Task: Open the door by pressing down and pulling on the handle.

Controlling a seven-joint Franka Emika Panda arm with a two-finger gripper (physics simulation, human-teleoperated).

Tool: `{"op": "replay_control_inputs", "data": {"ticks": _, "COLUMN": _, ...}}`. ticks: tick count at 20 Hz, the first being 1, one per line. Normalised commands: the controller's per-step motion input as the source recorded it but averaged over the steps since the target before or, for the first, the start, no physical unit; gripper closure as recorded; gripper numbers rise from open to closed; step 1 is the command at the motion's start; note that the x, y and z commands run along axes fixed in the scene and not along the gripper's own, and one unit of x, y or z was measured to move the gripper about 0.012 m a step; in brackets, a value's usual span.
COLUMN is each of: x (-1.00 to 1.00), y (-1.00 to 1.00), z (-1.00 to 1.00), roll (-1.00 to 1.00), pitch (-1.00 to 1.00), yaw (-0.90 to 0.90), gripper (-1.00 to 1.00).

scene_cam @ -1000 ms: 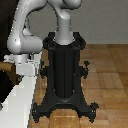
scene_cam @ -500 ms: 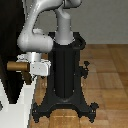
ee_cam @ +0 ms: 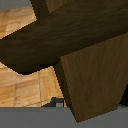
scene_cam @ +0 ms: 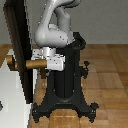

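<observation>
The door (scene_cam: 21,47) is a tall dark panel at the exterior view's left, angled out from its pale frame (scene_cam: 10,107). The tan-brown handle (scene_cam: 29,64) sticks out of the panel toward the robot. My gripper (scene_cam: 50,61), a white hand, sits at the handle's free end, against it. Its fingers are hidden there, so I cannot tell whether they grip. In the wrist view the brown handle (ee_cam: 45,47) fills most of the picture very close up, with wooden floor behind it.
The black robot pedestal (scene_cam: 65,82) with its spread feet stands right beside the door's edge, on the wooden floor (scene_cam: 107,75). My white arm (scene_cam: 50,30) arches over the pedestal toward the door.
The gripper and handle have moved toward the exterior view's right. The dark door panel has swung out into view at the left, where only part of it showed before.
</observation>
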Motion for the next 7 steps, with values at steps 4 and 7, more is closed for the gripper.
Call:
{"op": "replay_control_inputs", "data": {"ticks": 4, "x": 0.0, "y": 0.75, "z": 0.0, "roll": 0.0, "pitch": 0.0, "yaw": 0.0, "gripper": 1.0}}
{"op": "replay_control_inputs", "data": {"ticks": 7, "x": 0.0, "y": 0.0, "z": 0.0, "roll": 0.0, "pitch": 0.0, "yaw": 0.0, "gripper": 1.0}}
